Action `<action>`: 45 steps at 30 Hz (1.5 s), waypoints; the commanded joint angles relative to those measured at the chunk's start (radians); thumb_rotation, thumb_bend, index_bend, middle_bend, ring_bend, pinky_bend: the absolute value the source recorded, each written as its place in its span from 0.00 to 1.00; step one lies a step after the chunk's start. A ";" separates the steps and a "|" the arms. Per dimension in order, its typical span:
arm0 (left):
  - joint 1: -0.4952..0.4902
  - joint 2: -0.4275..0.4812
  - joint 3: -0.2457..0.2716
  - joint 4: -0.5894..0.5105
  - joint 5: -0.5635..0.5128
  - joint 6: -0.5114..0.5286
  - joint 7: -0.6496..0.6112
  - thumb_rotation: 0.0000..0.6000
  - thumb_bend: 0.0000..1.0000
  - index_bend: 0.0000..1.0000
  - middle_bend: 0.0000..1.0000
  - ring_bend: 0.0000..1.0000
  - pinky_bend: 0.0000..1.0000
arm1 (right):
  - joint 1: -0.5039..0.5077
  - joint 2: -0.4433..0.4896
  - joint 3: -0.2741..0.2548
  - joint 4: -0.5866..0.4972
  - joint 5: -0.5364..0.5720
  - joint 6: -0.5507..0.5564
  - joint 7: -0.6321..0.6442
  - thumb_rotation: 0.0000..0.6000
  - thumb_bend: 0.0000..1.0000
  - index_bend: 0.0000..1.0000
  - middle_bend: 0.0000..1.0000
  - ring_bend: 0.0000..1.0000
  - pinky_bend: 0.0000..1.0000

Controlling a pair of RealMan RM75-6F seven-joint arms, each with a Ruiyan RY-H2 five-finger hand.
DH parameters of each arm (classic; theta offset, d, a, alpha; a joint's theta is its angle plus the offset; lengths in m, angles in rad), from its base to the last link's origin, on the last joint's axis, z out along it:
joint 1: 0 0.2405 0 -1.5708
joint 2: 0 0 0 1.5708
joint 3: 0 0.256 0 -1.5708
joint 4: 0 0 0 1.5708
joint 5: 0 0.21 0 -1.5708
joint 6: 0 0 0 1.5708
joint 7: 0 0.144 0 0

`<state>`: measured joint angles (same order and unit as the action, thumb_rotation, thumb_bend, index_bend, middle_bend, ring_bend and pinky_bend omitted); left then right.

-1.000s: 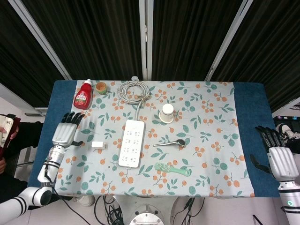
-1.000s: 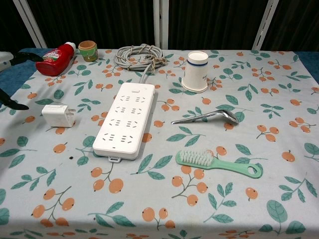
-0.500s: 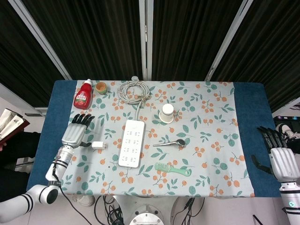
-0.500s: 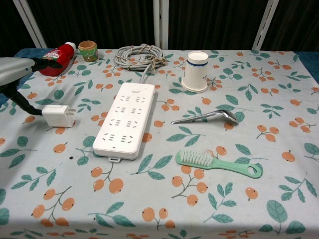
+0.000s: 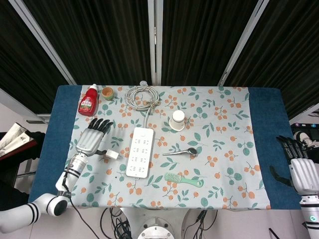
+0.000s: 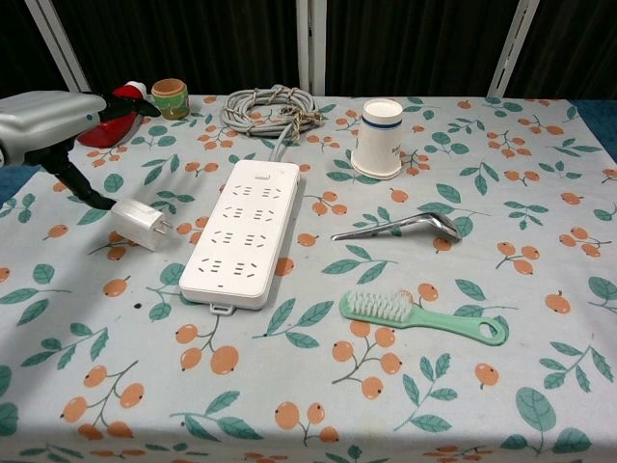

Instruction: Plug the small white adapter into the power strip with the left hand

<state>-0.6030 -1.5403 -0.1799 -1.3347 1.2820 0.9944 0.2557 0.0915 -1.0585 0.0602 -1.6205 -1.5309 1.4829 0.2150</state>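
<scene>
The left hand [image 5: 92,140] hovered with fingers spread, thumb touching the adapter [image 6: 138,223] but not gripping it; it lay tilted on the desk [image 5: 60,124], prongs facing the power strip [image 6: 243,231] just beside, apparently nudged for pickup

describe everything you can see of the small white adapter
The small white adapter is a glossy white plastic cube with rounded edges and metal prongs pointing toward the power strip. It sits tilted on the floral tablecloth, left of the strip and clear of it. The left hand is just to its left, thumb reaching its top corner; actual contact is hard to confirm.
</scene>
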 commanded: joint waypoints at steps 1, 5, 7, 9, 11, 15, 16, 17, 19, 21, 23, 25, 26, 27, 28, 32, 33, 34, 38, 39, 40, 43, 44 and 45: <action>-0.011 0.004 0.003 -0.025 -0.005 -0.001 0.023 1.00 0.07 0.09 0.05 0.00 0.00 | -0.004 -0.001 -0.001 0.007 -0.001 0.004 0.007 1.00 0.28 0.04 0.07 0.00 0.00; -0.024 0.009 0.009 -0.052 -0.011 -0.010 0.048 1.00 0.07 0.09 0.05 0.00 0.00 | -0.007 -0.004 -0.002 0.016 -0.001 0.007 0.019 1.00 0.28 0.04 0.07 0.00 0.00; -0.031 0.010 0.012 -0.065 -0.012 -0.013 0.063 1.00 0.07 0.09 0.05 0.00 0.00 | -0.009 -0.005 -0.003 0.022 -0.003 0.010 0.026 1.00 0.28 0.04 0.07 0.00 0.00; -0.036 0.010 0.014 -0.075 -0.014 -0.014 0.073 1.00 0.07 0.09 0.05 0.00 0.00 | -0.010 -0.007 -0.004 0.027 -0.004 0.011 0.032 1.00 0.28 0.04 0.07 0.00 0.00; -0.039 0.013 0.015 -0.088 -0.018 -0.012 0.085 1.00 0.07 0.09 0.05 0.00 0.00 | -0.012 -0.008 -0.005 0.033 -0.005 0.013 0.039 1.00 0.28 0.04 0.07 0.00 0.00; -0.038 0.035 0.022 -0.128 -0.024 -0.001 0.115 1.00 0.07 0.09 0.05 0.00 0.00 | -0.015 -0.009 -0.004 0.042 -0.007 0.019 0.050 1.00 0.28 0.04 0.07 0.00 0.00; -0.035 0.047 0.026 -0.147 -0.025 0.006 0.128 1.00 0.07 0.09 0.05 0.00 0.00 | -0.016 -0.009 -0.004 0.044 -0.008 0.020 0.053 1.00 0.28 0.04 0.07 0.00 0.00; -0.032 0.058 0.031 -0.165 -0.025 0.012 0.140 1.00 0.07 0.09 0.05 0.00 0.00 | -0.016 -0.009 -0.004 0.046 -0.009 0.021 0.055 1.00 0.28 0.04 0.07 0.00 0.00; -0.021 0.086 0.042 -0.213 -0.022 0.027 0.159 1.00 0.07 0.10 0.05 0.00 0.00 | -0.016 -0.009 -0.004 0.049 -0.013 0.023 0.059 1.00 0.28 0.04 0.07 0.00 0.00; -0.010 0.109 0.055 -0.252 -0.016 0.034 0.149 1.00 0.07 0.12 0.05 0.00 0.00 | -0.015 -0.008 -0.002 0.052 -0.016 0.027 0.061 1.00 0.28 0.04 0.07 0.00 0.00; 0.000 0.131 0.073 -0.288 0.000 0.025 0.104 1.00 0.07 0.14 0.07 0.00 0.00 | -0.015 -0.003 0.001 0.053 -0.023 0.034 0.066 1.00 0.28 0.04 0.07 0.00 0.00; 0.003 0.139 0.089 -0.298 0.026 0.012 0.042 1.00 0.08 0.21 0.13 0.00 0.00 | -0.014 0.003 0.003 0.052 -0.030 0.042 0.065 1.00 0.28 0.04 0.07 0.00 0.00; 0.005 0.138 0.095 -0.293 0.039 0.004 -0.004 1.00 0.09 0.23 0.15 0.01 0.00 | -0.013 0.009 0.005 0.049 -0.034 0.047 0.060 1.00 0.28 0.04 0.07 0.00 0.00; 0.006 0.134 0.099 -0.285 0.046 -0.001 -0.035 1.00 0.09 0.26 0.18 0.01 0.00 | -0.013 0.012 0.007 0.046 -0.036 0.050 0.057 1.00 0.28 0.04 0.07 0.00 0.00; 0.006 0.129 0.101 -0.273 0.052 -0.005 -0.059 1.00 0.10 0.27 0.20 0.02 0.00 | -0.013 0.015 0.008 0.043 -0.037 0.052 0.053 1.00 0.28 0.04 0.07 0.00 0.00; 0.000 0.075 0.100 -0.195 0.065 -0.015 -0.138 1.00 0.14 0.31 0.27 0.09 0.00 | -0.011 0.024 0.012 0.029 -0.044 0.059 0.043 1.00 0.28 0.04 0.07 0.00 0.00; -0.003 0.064 0.101 -0.176 0.067 -0.022 -0.155 1.00 0.15 0.32 0.29 0.10 0.01 | -0.010 0.024 0.011 0.028 -0.045 0.059 0.044 1.00 0.28 0.04 0.07 0.00 0.00; -0.007 0.055 0.101 -0.158 0.068 -0.029 -0.168 1.00 0.16 0.33 0.29 0.11 0.02 | -0.010 0.023 0.011 0.028 -0.045 0.058 0.045 1.00 0.28 0.04 0.07 0.00 0.00; -0.017 0.011 0.105 -0.084 0.084 -0.035 -0.196 1.00 0.18 0.33 0.31 0.13 0.07 | -0.009 0.017 0.007 0.030 -0.042 0.050 0.047 1.00 0.28 0.04 0.07 0.00 0.00; -0.019 0.006 0.106 -0.074 0.085 -0.039 -0.202 1.00 0.20 0.33 0.32 0.13 0.08 | -0.009 0.016 0.006 0.031 -0.042 0.049 0.048 1.00 0.28 0.04 0.07 0.00 0.00; -0.021 0.003 0.108 -0.066 0.087 -0.044 -0.209 1.00 0.20 0.33 0.32 0.13 0.09 | -0.009 0.014 0.006 0.031 -0.041 0.049 0.048 1.00 0.28 0.04 0.07 0.00 0.00; -0.020 -0.006 0.112 -0.047 0.098 -0.035 -0.215 1.00 0.21 0.34 0.33 0.14 0.10 | -0.010 0.012 0.005 0.032 -0.041 0.048 0.048 1.00 0.28 0.04 0.07 0.00 0.00; -0.019 -0.010 0.113 -0.040 0.104 -0.028 -0.216 1.00 0.22 0.35 0.34 0.15 0.10 | -0.010 0.011 0.005 0.032 -0.040 0.048 0.048 1.00 0.28 0.04 0.07 0.00 0.00; -0.018 -0.013 0.115 -0.036 0.106 -0.026 -0.217 1.00 0.23 0.36 0.35 0.16 0.10 | -0.010 0.011 0.005 0.032 -0.040 0.047 0.047 1.00 0.28 0.04 0.07 0.00 0.00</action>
<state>-0.6218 -1.5504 -0.0671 -1.3733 1.3856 0.9662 0.0401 0.0817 -1.0472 0.0648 -1.5890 -1.5709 1.5299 0.2620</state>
